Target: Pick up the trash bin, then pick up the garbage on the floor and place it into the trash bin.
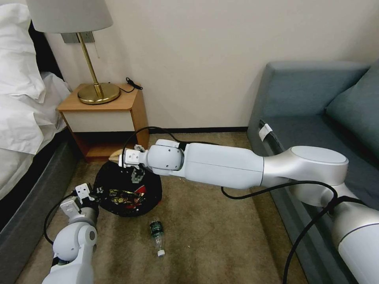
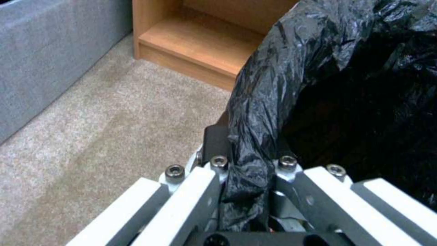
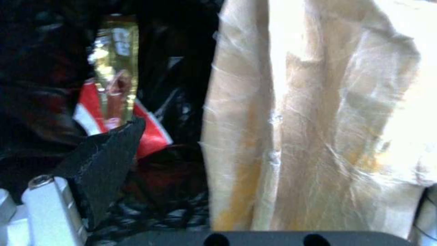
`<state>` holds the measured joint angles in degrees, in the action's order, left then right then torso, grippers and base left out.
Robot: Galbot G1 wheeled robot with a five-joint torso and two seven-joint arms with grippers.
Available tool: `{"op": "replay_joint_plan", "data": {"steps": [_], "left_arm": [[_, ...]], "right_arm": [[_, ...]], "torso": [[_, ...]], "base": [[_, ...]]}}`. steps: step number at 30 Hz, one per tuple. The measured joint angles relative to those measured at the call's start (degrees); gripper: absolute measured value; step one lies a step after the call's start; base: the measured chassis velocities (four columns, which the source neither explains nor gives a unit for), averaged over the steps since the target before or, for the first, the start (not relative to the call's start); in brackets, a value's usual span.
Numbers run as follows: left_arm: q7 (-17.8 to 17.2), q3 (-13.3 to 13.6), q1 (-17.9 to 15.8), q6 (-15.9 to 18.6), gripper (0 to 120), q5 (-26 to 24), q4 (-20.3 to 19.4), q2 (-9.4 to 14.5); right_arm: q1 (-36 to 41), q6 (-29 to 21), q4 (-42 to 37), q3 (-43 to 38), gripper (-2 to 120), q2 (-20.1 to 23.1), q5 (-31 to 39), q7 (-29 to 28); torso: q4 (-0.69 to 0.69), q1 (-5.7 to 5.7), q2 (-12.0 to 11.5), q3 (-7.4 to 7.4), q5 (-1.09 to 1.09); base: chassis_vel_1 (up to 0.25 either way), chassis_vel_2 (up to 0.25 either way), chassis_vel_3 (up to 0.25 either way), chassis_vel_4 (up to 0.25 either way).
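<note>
Between our left gripper's [image 2: 248, 191] jaws we pinch the black-bagged rim of the trash bin [image 1: 127, 191]. Our right gripper [image 1: 136, 173] hangs over the bin's mouth, jaws spread around the crumpled tan paper [image 3: 314, 116]. Below lie a gold snack wrapper [image 3: 114, 65], its writing unreadable, and a red-and-white wrapper [image 3: 152, 131]. The green-labelled bottle [image 1: 157, 232] lies on the carpet [image 1: 213, 236] beside the bin.

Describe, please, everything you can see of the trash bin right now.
The trash bin is round, lined with a crinkly, glossy black plastic bag folded over its rim, which hides its wall. It sits on the carpet before the nightstand. The left gripper is shut on the bagged rim. Inside lie a gold-and-dark wrapper and a red-and-white wrapper. The right gripper is open around the tan paper above the opening.
</note>
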<state>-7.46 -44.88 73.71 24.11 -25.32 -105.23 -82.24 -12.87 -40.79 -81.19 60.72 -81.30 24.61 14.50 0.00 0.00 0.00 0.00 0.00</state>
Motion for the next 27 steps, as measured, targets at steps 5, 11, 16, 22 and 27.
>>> {"op": "replay_joint_plan", "data": {"steps": [5,11,16,22,27], "left_arm": [[0.05,0.20,-0.08,-0.13,4,0.41,0.01,-0.53],[0.27,0.54,-0.49,-0.48,4,1.05,0.62,-0.91],[0.51,1.01,-0.78,-0.59,4,1.44,0.62,-1.43],[0.64,0.98,-0.63,-0.90,4,1.63,0.63,-1.60],[0.71,1.31,-0.80,-1.00,4,1.87,0.85,-1.90]], "right_arm": [[-0.95,0.43,-0.86,1.45,100,0.48,-2.30,2.32],[-1.98,0.63,-1.01,0.65,100,0.14,-2.61,4.37],[-1.45,0.44,-1.60,0.97,100,-0.67,-0.69,4.12],[-1.07,0.50,-0.94,0.04,100,-1.55,0.72,2.74],[-0.34,0.38,-1.34,0.08,97,-2.12,1.22,2.37]], "torso": [[0.00,0.00,0.00,0.00,0.00],[0.00,0.00,0.00,0.00,0.00],[-0.01,0.00,0.00,0.00,0.00],[0.00,0.00,0.00,0.00,0.00],[0.00,0.00,0.00,0.00,0.00]], "base": [[0.000,0.000,0.000,0.000],[0.000,0.000,0.000,0.000],[0.000,0.000,0.000,0.000],[0.000,0.000,0.000,0.000],[0.000,0.000,0.000,0.000]]}}
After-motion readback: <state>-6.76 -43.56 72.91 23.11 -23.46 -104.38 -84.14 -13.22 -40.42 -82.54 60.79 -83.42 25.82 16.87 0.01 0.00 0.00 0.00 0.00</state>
